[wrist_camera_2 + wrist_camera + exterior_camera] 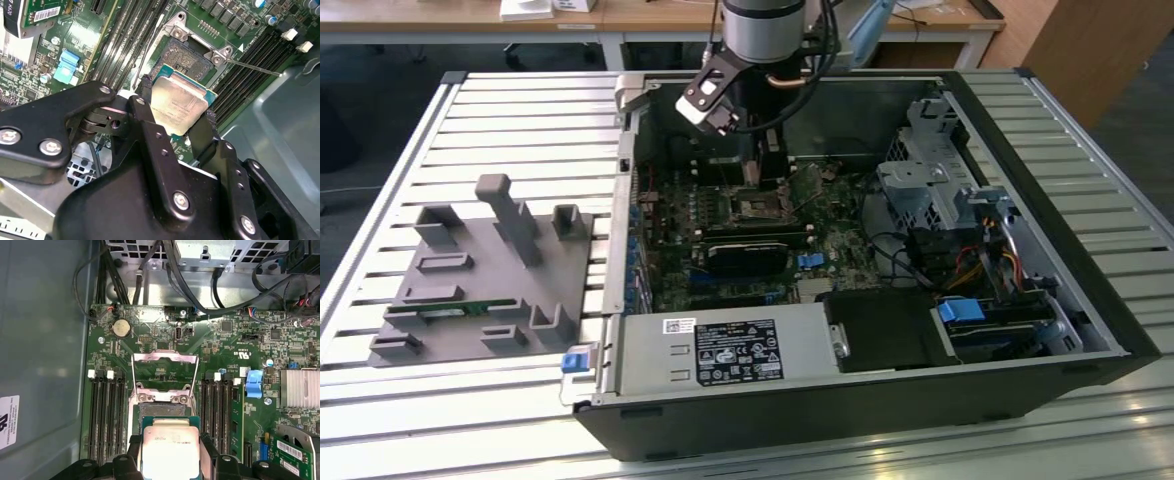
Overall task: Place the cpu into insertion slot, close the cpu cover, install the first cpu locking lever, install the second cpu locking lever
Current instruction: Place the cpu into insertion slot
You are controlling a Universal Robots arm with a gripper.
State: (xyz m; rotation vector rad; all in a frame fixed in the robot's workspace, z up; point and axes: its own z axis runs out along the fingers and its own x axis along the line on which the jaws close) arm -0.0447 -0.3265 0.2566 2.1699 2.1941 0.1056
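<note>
Inside the open computer case (pixel 894 412), the arm (pixel 761 25) reaches down over the green motherboard (pixel 150 342), its gripper (pixel 177 104) clamping 2 black fingers (pixel 150 122) on opposite edges of the cpu (pixel 170 447), a square chip with a dull silver-grey top, just over the insertion slot (pixel 164 410), whose cpu cover (pixel 162 356) lies open.

you have the gripper (pixel 177 103) clamped on the cpu (pixel 179 99) by two opposite edges, silver top facing the camera; cpu sits just beside the insertion slot (pixel 189 59), not seated; dark pin field exposed; black memory slots (pixel 252 75) flank the socket
</note>
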